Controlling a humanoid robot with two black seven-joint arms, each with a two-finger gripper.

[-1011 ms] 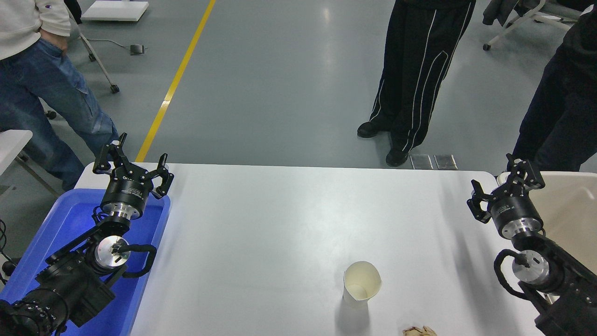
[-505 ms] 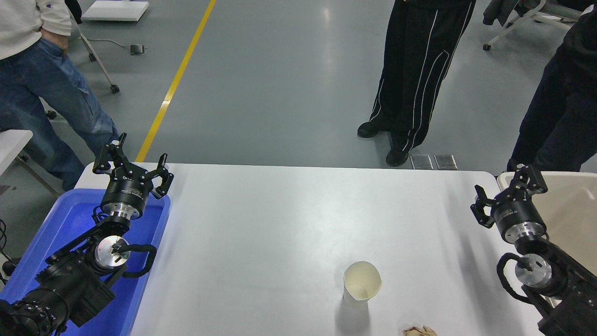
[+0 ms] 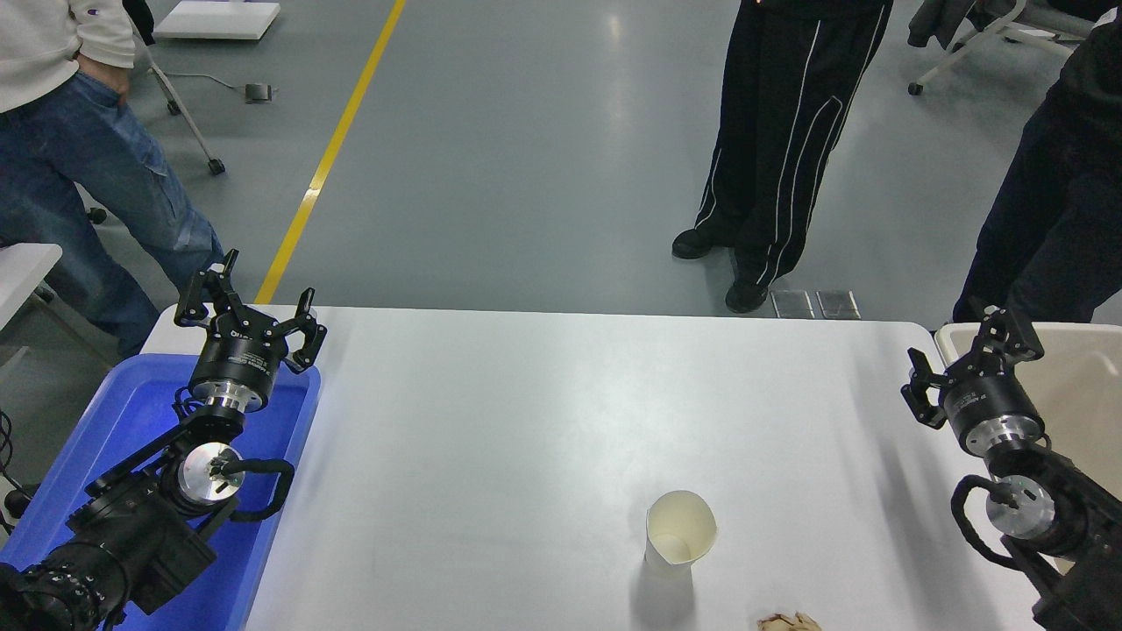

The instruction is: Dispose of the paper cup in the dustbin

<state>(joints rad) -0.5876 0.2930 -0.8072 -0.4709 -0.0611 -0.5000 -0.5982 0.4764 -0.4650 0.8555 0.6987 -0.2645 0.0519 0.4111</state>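
The paper cup [image 3: 679, 533] stands upright on the white table [image 3: 543, 421], near its front edge, right of the middle; it is white with a cream inside and a squashed rim. The beige dustbin [image 3: 1074, 386] shows at the right edge of the picture, beside the table. My right gripper [image 3: 973, 359] is open and empty at the table's right edge, next to the dustbin's rim, far to the right of the cup and behind it. My left gripper [image 3: 245, 302] is open and empty, parked over the blue tub at the left.
A bright blue plastic tub [image 3: 123, 438] sits at the table's left end under my left arm. A small crumpled brownish scrap [image 3: 787, 621] lies at the front edge, right of the cup. Three people [image 3: 780, 131] stand on the floor beyond the table.
My right gripper has moved to the right and slightly toward me, closer to the dustbin's rim. The cup and the left arm have not moved.
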